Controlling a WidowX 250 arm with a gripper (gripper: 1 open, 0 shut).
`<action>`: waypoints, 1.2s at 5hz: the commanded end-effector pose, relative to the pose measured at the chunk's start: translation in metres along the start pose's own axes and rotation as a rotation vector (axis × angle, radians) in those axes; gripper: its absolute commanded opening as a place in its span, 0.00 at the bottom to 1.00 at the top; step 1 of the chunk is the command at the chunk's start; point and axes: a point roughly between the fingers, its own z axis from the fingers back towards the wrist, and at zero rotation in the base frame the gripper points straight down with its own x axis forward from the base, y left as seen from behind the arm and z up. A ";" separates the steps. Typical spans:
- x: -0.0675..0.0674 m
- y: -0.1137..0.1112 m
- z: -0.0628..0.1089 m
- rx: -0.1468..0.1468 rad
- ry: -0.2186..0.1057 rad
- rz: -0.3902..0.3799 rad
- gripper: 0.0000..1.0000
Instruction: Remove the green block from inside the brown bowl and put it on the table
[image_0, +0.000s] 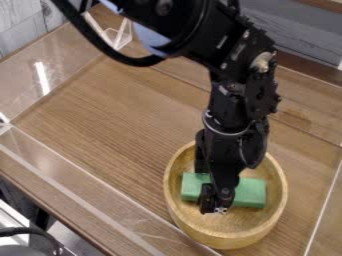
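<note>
A bright green block (254, 193) lies flat inside the light-tan brown bowl (183, 210) at the near right of the table (120, 110). My black gripper (218, 201) points straight down into the bowl, right over the middle of the block. Its jaws stand open, one finger (210, 205) at the block's near side; the arm hides the block's centre. I cannot tell whether the fingertips touch the block.
Clear acrylic walls (60, 165) run round the table's edges, one close along the bowl's near left side. Bare wood-grain surface stretches to the left and back of the bowl.
</note>
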 end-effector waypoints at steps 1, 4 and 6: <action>0.001 0.006 0.004 0.018 -0.029 0.014 1.00; 0.001 0.007 -0.004 0.011 -0.032 0.023 0.00; 0.002 0.006 -0.005 0.009 -0.033 0.029 0.00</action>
